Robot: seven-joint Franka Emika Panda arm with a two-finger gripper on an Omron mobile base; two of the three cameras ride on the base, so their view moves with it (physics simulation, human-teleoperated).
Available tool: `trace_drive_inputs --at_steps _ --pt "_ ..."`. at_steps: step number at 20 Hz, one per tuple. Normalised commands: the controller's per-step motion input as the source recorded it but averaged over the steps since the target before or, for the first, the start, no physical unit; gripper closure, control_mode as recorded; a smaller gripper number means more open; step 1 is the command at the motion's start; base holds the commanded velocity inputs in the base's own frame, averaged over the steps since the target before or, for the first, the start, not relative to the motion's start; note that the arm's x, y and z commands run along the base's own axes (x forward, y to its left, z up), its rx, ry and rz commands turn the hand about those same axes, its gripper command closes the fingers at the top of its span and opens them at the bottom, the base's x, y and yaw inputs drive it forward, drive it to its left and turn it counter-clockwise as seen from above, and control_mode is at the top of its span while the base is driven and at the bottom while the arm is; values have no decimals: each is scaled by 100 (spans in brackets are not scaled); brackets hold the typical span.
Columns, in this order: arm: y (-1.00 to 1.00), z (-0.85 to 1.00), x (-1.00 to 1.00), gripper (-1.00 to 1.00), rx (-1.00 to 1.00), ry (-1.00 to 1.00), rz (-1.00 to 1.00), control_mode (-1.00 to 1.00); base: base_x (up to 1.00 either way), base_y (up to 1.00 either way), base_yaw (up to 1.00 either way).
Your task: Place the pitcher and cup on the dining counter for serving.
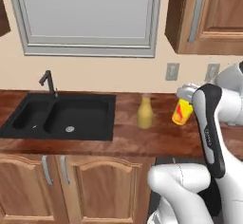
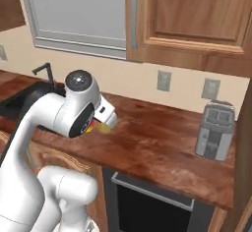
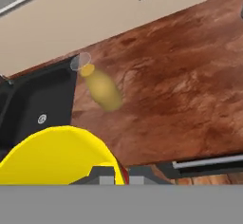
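Left base view: we see the cup [image 1: 182,112], yellow with a red mark, raised off the wood worktop [image 1: 156,133] and tilted, hanging right at the end of the white arm. The gripper [image 1: 186,95] sits at the cup's top, mostly hidden by the arm's forearm, so the fingers are hard to make out here. The pitcher [image 1: 145,113] stands upright on the worktop, just right of the black sink [image 1: 59,116] and left of the cup, apart from it. A dark faucet [image 1: 48,83] rises behind the sink. Two wall outlets [image 1: 172,71] sit on the beige wall, a window [image 1: 88,16] above the sink, an upper cabinet [image 1: 209,16] at right.

Right base view: the arm's big joint blocks most of the action. We catch a sliver of yellow and red, the cup [image 2: 96,126], tucked under the white hand, above the worktop [image 2: 157,142]. A grey toaster [image 2: 215,130] stands at the far right of the worktop, well apart from the cup. Sink edge [image 2: 12,105] and faucet [image 2: 45,73] are at left behind the arm. Below the worktop, a dark appliance front with a silver handle [image 2: 152,191].

Hand view: the cup [image 3: 57,156] takes up the lower left, its yellow rim close to the camera, with the gripper [image 3: 121,174] drawn nearly together, pinching the cup's rim between the fingertips [image 3: 102,174]. Beyond it, the pitcher [image 3: 101,89] stands on the worktop [image 3: 180,85] beside the sink [image 3: 38,104], clear neck toward the wall.
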Motion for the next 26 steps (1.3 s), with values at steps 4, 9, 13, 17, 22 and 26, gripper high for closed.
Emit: trace_drive_inputs --at_steps 4,9,13,17,22,26 --pt "0 0 0 100 0 0 0 100 -32 18 91" --pt "0 0 0 100 0 0 0 100 -9 33 95" --pt "0 0 0 100 0 0 0 100 -6 31 95" --pt "0 0 0 100 0 0 0 100 -2 23 97" --pt "0 0 0 100 0 0 0 100 0 17 97" --pt "0 0 0 100 0 0 0 100 0 16 98"
